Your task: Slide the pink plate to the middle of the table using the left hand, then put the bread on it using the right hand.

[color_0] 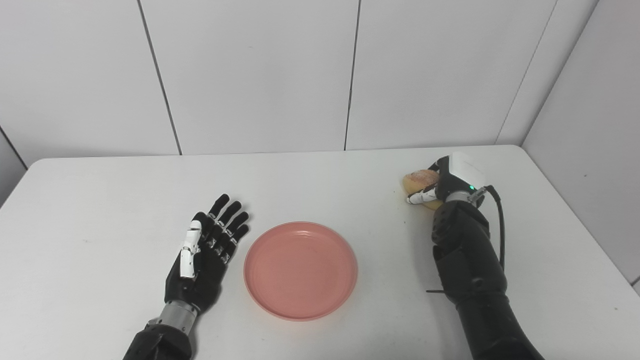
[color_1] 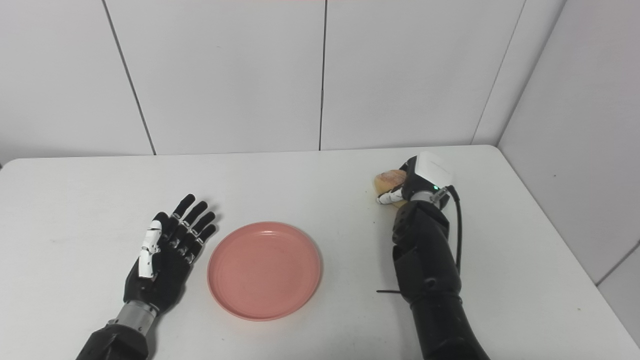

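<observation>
**Plate in place, bread in the right hand's grasp**

The pink plate (color_0: 300, 270) lies flat near the middle of the white table (color_0: 350, 175), a little toward the near edge, and nothing is on it. Judging by where it sits, the sliding step looks done.

The bread (color_0: 419, 181), a small round roll with a browned top, is well apart from the plate, off toward the far right part of the table. The right hand (color_0: 440, 186) is wrapped around it: the fingers come round the far side and a white-tipped finger (color_0: 416, 199) crosses under its front. Whether the roll rests on the table or is already clear of it cannot be told from either view.

The left hand (color_0: 207, 250) lies just beside the plate's left rim, not touching it, with its fingers spread and straight and nothing in them. It appears to be waiting, its part finished.

What is left, as far as can be judged: carry the roll left and nearer to above the plate, lower it onto the pink surface, and let go. The path between the two is bare table. The roll looks soft, so a hard squeeze could dent it, and a round shape may roll on release if set down off-centre
</observation>
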Motion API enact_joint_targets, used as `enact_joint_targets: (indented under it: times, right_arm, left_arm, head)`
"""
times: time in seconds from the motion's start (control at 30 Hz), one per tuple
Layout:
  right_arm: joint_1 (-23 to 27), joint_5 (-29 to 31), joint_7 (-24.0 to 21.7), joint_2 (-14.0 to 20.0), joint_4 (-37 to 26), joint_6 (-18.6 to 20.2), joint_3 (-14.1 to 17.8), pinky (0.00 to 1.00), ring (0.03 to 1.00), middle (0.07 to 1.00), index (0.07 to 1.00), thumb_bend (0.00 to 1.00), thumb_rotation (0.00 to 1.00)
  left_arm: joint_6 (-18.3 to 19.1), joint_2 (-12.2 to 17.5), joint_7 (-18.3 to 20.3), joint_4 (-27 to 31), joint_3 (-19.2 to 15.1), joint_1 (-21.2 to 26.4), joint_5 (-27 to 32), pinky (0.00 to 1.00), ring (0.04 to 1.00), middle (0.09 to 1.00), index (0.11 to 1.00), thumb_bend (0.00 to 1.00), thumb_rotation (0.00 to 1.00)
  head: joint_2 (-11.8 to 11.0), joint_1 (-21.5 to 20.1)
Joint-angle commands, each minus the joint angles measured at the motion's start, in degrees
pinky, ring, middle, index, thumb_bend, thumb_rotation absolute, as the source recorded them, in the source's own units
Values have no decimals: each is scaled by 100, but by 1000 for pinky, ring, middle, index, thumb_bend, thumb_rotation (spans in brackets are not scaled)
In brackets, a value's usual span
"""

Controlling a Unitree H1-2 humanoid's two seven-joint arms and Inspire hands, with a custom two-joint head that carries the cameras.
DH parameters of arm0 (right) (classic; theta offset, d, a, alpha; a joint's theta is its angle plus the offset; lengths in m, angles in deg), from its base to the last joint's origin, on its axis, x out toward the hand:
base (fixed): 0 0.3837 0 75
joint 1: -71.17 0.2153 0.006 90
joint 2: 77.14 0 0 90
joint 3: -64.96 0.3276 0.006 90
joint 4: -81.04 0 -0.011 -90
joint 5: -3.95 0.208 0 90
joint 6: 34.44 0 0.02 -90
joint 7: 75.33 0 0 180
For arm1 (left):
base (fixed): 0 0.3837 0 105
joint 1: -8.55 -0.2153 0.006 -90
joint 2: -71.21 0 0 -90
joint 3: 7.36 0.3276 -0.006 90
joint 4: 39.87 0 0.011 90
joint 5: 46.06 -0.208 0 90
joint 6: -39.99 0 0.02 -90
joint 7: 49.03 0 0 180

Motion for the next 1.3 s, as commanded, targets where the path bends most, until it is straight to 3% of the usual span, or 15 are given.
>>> enact_joint_targets:
  times: [0.0, 0.27, 0.43, 0.9, 1.13, 1.27]
  right_arm:
    - [215, -37, 34, 84, -354, -33, -18, 258, 347, 428, 540, 521, 0]
    - [170, -83, -205, -2, -1089, -33, -74, 227, 314, 412, 533, 521, 0]
    - [116, -201, -476, -75, -1592, -33, -159, 254, 342, 422, 528, 523, 0]
    - [-307, 29, -1142, -444, -3217, -36, -982, 279, 368, 421, 520, 524, 0]
    - [-543, 79, -1222, -598, -3627, -68, -1580, 325, 394, 431, 527, 524, 0]
    - [-704, 214, -1119, -683, -3747, -115, -1888, 286, 362, 426, 530, 523, 0]
  left_arm:
    - [291, 6, -145, -59, -1, -134, -27, 947, 909, 922, 910, 328, 1000]
    - [241, -32, -168, -36, 53, -145, -84, 945, 908, 919, 910, 334, 1000]
    - [241, -83, -235, 5, 90, -175, -115, 932, 901, 913, 906, 343, 1000]
    - [133, -324, -560, 215, 304, -261, -456, 924, 900, 905, 887, 368, 1000]
    - [197, -477, -767, 365, 383, -304, -614, 914, 894, 900, 881, 367, 1000]
    - [138, -553, -848, 376, 436, -311, -706, 906, 892, 901, 879, 375, 1000]
  head:
    - [2, 29]
    - [-4, 152]
    - [-2, 356]
    - [101, 1087]
    - [165, 1415]
    - [227, 1594]
